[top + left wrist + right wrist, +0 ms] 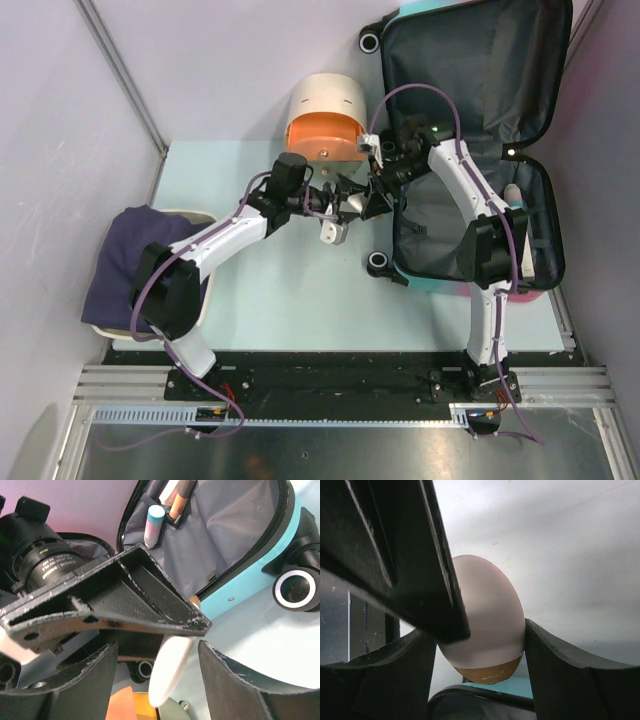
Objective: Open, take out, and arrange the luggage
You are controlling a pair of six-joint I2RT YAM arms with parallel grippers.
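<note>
Right gripper point(480, 645) clamps a pale egg-shaped thing point(482, 610) just left of the open luggage point(500, 70); left gripper point(157, 672), equally near, stands open around the same egg, whose long axis runs along its fingers.

Figure: we show the left arm point(225, 235) and the right arm point(460, 180), each built of white link shells between black joint housings. We note purple cables point(420, 86) looping along both, a green light point(511, 152), and black jaws scuffed pale at the edges.
</note>
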